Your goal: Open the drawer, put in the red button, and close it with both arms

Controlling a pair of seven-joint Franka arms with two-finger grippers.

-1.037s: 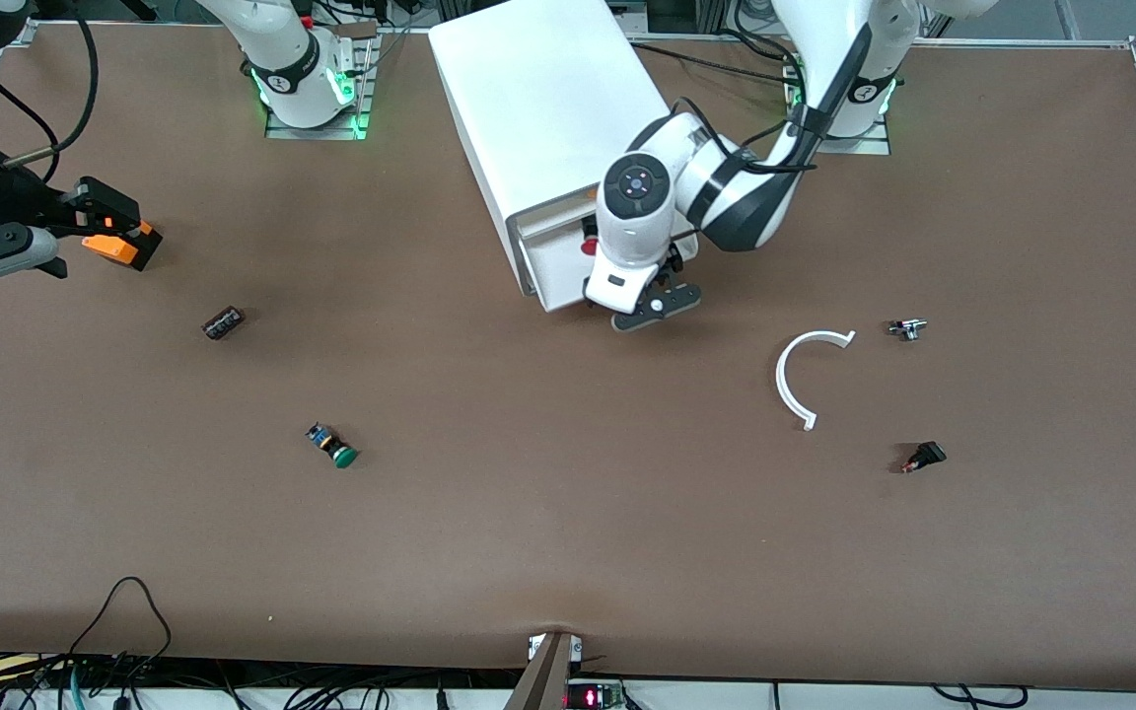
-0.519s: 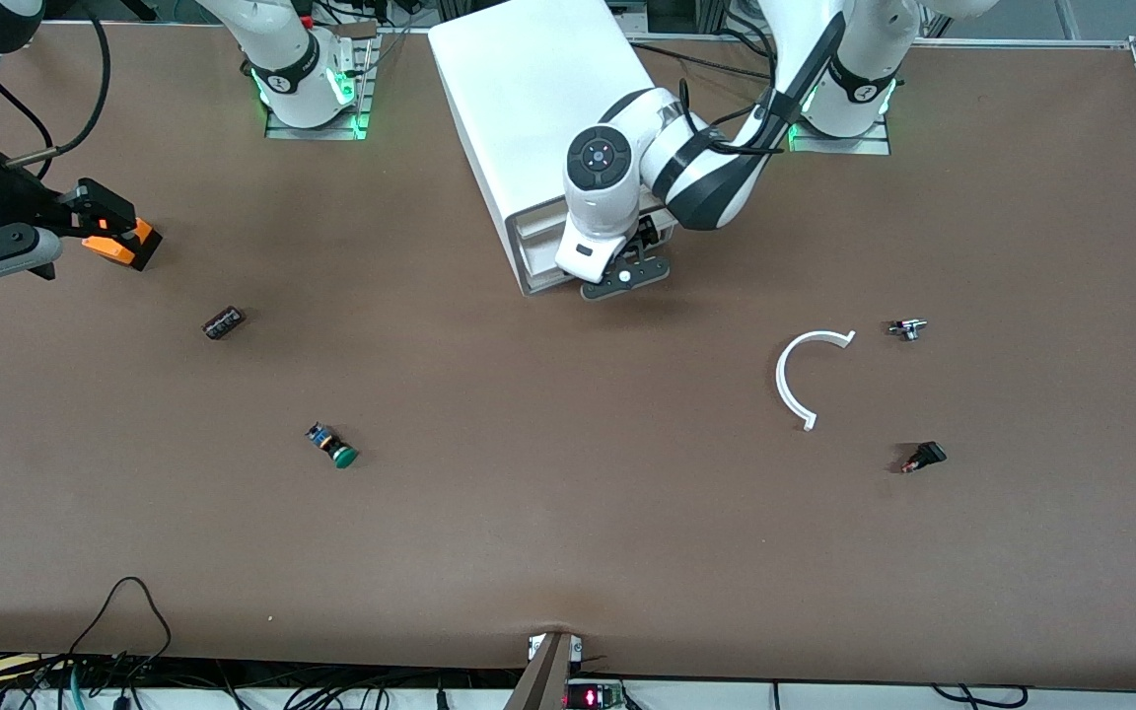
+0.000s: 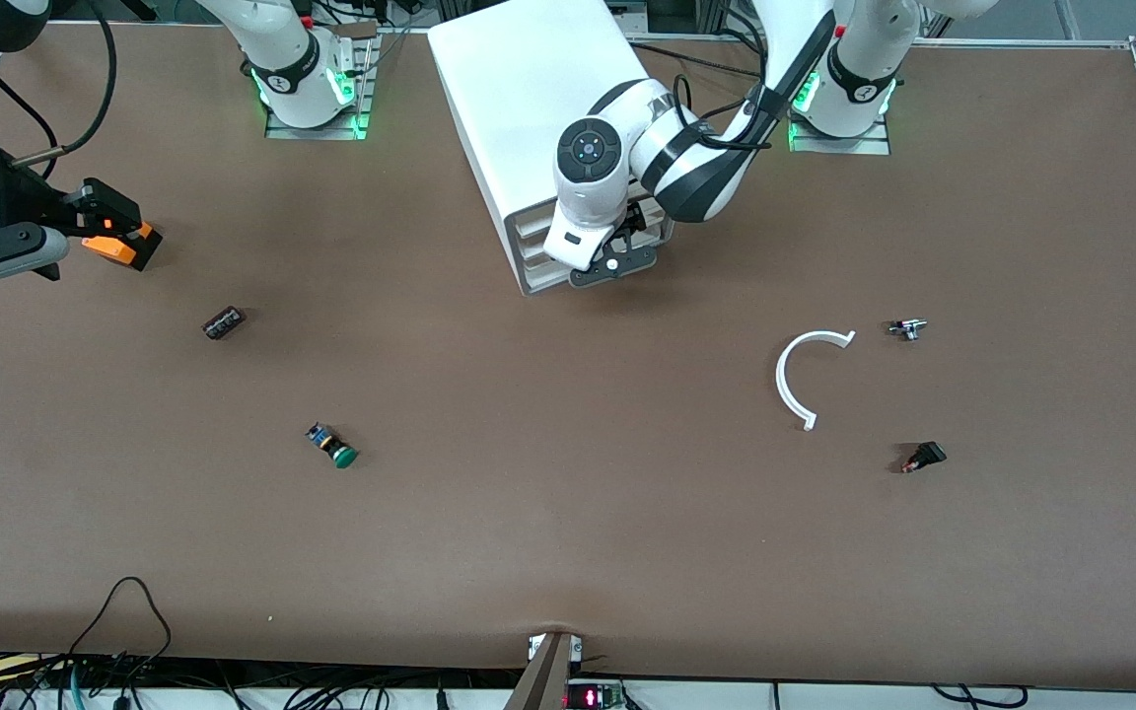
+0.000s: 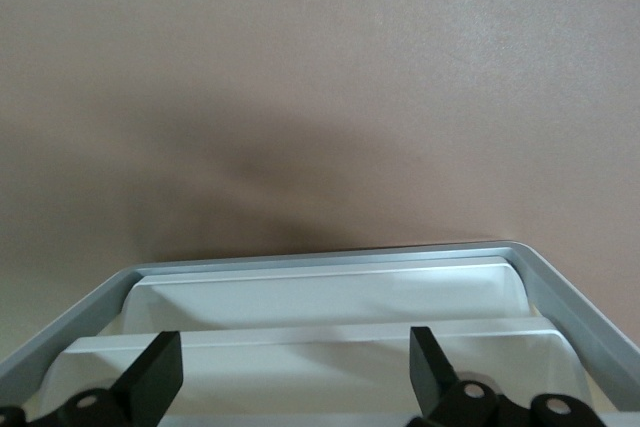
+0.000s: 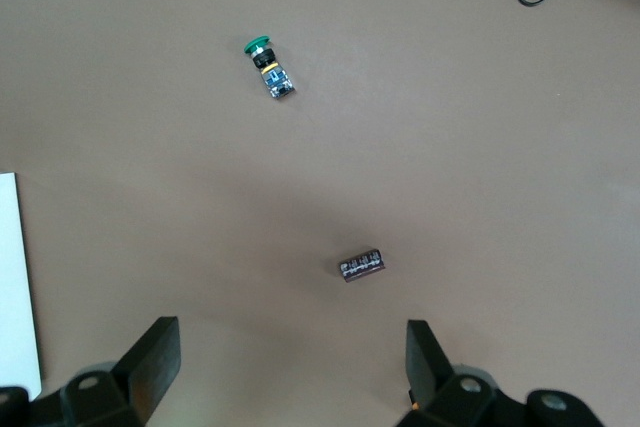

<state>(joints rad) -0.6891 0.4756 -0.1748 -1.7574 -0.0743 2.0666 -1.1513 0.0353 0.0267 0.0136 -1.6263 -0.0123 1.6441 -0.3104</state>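
The white cabinet (image 3: 543, 108) lies on the table between the two arms' bases. Its drawers (image 3: 532, 242) all sit flush in its front. The red button is hidden. My left gripper (image 3: 612, 268) is open against the drawer fronts. In the left wrist view its gripper (image 4: 295, 387) spans a white drawer front (image 4: 320, 347) inside the grey frame (image 4: 560, 292). My right gripper (image 3: 114, 225) is open and empty over the table at the right arm's end, above an orange cube (image 3: 119, 247). It is also open in the right wrist view (image 5: 290, 372).
A green-capped button (image 3: 333, 446) (image 5: 268, 65) and a small black cylinder (image 3: 223, 322) (image 5: 362, 266) lie toward the right arm's end. A white curved piece (image 3: 805, 380), a small metal part (image 3: 907, 328) and a black switch (image 3: 924, 457) lie toward the left arm's end.
The left gripper moved toward the cabinet and pushed the open top drawer in. The red button went out of view with it. The right arm barely moved.
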